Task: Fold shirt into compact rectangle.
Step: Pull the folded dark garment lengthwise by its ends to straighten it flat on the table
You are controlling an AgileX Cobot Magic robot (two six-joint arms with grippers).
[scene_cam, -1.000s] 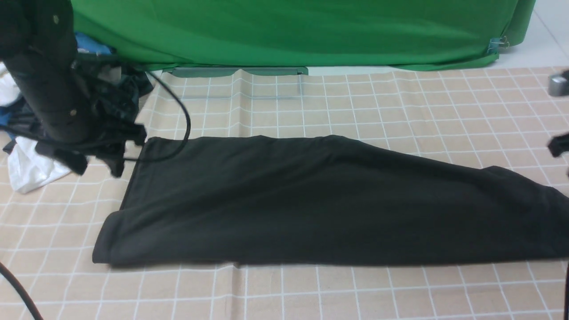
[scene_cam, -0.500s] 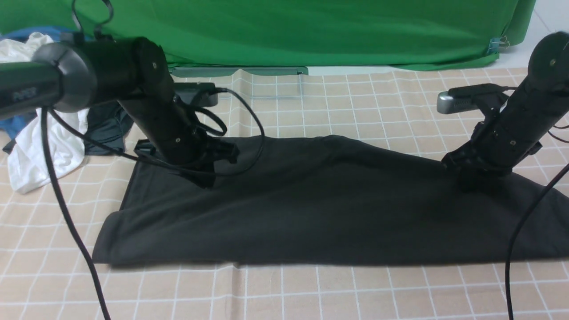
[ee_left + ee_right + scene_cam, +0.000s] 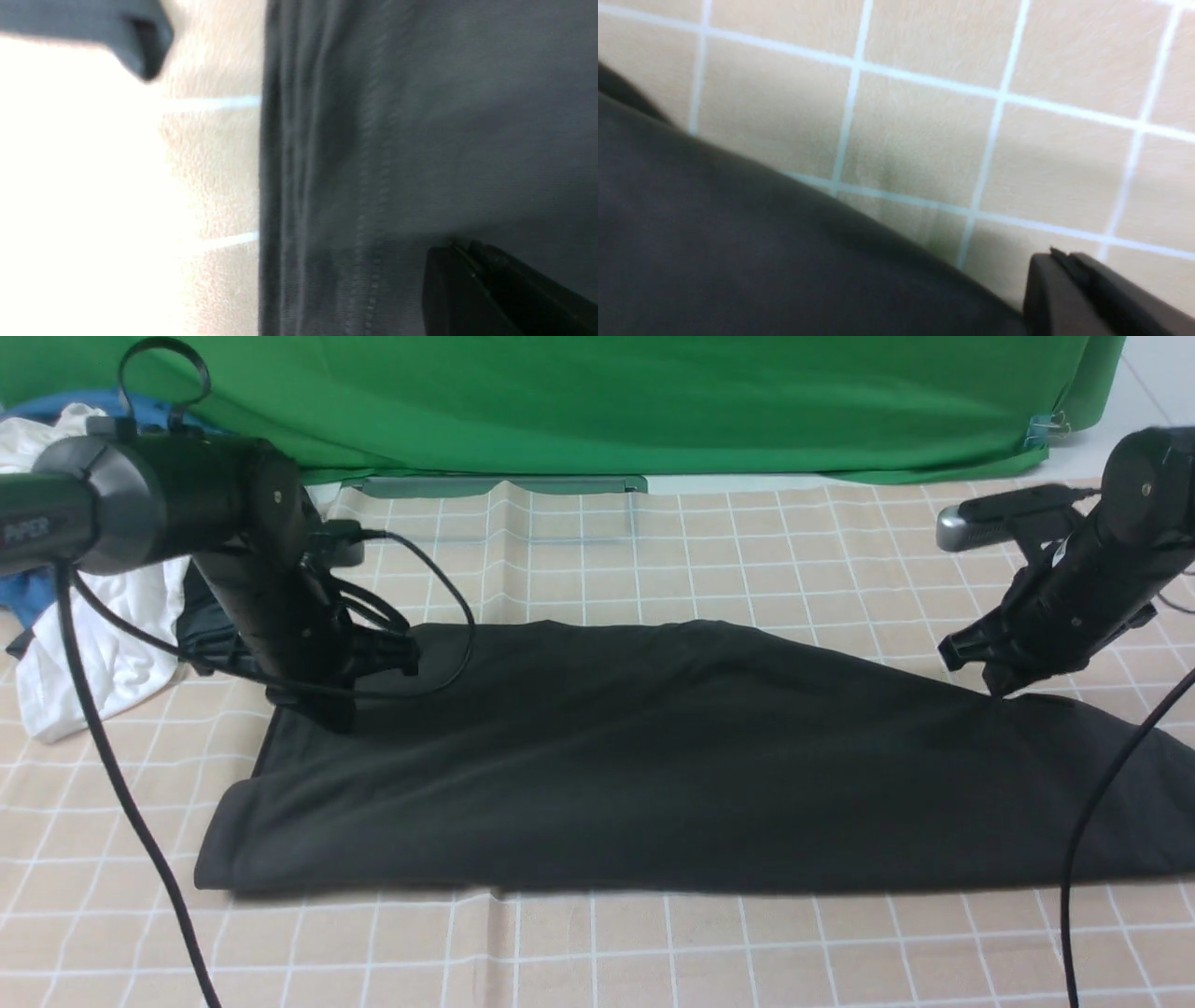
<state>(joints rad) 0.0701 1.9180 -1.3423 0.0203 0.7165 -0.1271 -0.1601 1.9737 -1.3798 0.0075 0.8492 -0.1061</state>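
Your shirt [image 3: 653,756] is a long strip on the table [image 3: 747,551], not a small rectangle yet. Your left claw [image 3: 292,165] is shut at its edge; whether the right claw [image 3: 1001,683] is closed, I can't see.

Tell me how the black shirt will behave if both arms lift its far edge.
Probably floppy: the shirt lies flat with soft ripples, so it should sag between grip points. Likely light, being thin knit. The stitched hem shows stacked layers that may separate, and it may drag on the tablecloth.
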